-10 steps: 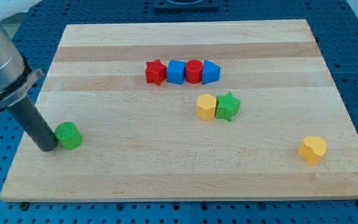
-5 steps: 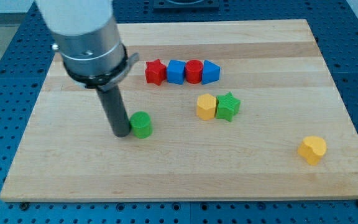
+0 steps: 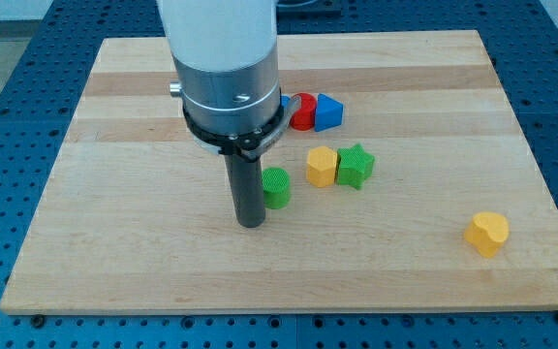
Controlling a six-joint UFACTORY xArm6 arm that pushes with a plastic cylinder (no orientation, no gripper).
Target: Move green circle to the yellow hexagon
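The green circle [image 3: 277, 187] lies on the wooden board [image 3: 114, 252] just left of the yellow hexagon [image 3: 322, 166], with a small gap between them. A green star [image 3: 356, 165] touches the hexagon's right side. My tip [image 3: 250, 223] rests on the board at the green circle's lower left, touching or nearly touching it. The rod and the arm's grey and white body rise above it toward the view's top.
A red circle [image 3: 302, 111] and a blue block [image 3: 328, 112] sit in a row near the view's top; the arm hides the rest of that row. A yellow heart [image 3: 486, 233] lies at the lower right.
My tip and the green circle have moved right across the board, from the far left to just beside the yellow hexagon. The arm now hides the red star and one blue block.
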